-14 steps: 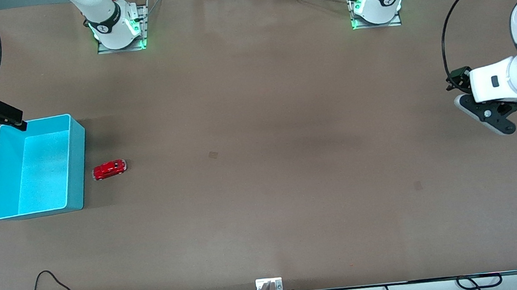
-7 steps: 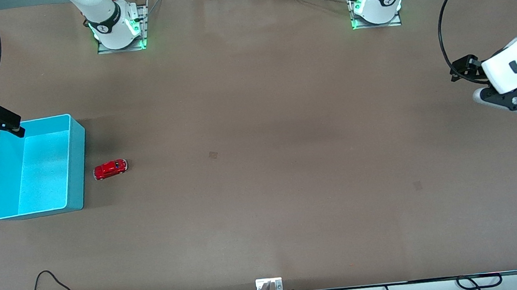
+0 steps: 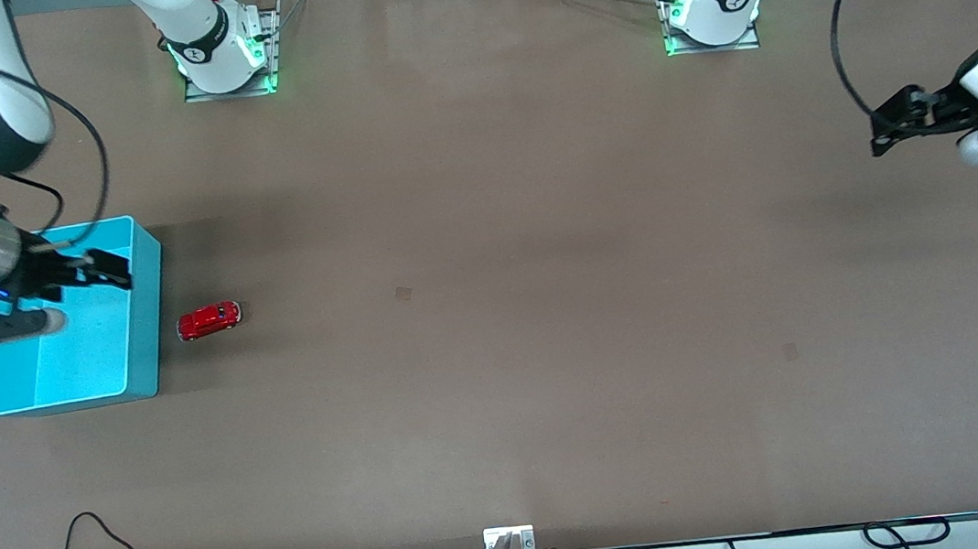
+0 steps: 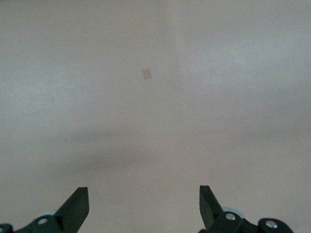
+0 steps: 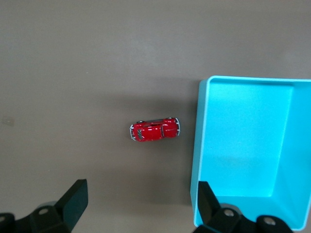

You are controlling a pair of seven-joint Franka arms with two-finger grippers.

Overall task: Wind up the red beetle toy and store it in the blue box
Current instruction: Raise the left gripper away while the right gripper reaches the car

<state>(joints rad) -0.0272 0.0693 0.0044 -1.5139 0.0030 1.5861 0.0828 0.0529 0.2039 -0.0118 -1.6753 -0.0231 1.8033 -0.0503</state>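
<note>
Red beetle toy [image 3: 209,320] on the table just beside the blue box [image 3: 143,351]. Right gripper [image 3: 97,268] over the box, left gripper [image 3: 883,133] waiting well apart, both wide, empty. Risk: a descending finger nudges the wheeled toy, rolling it away.

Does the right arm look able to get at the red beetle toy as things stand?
Probably yes. The right gripper hangs open over the blue box, and the red beetle toy sits on bare table just beside that box, toward the left arm's end, with nothing over or against it.
</note>
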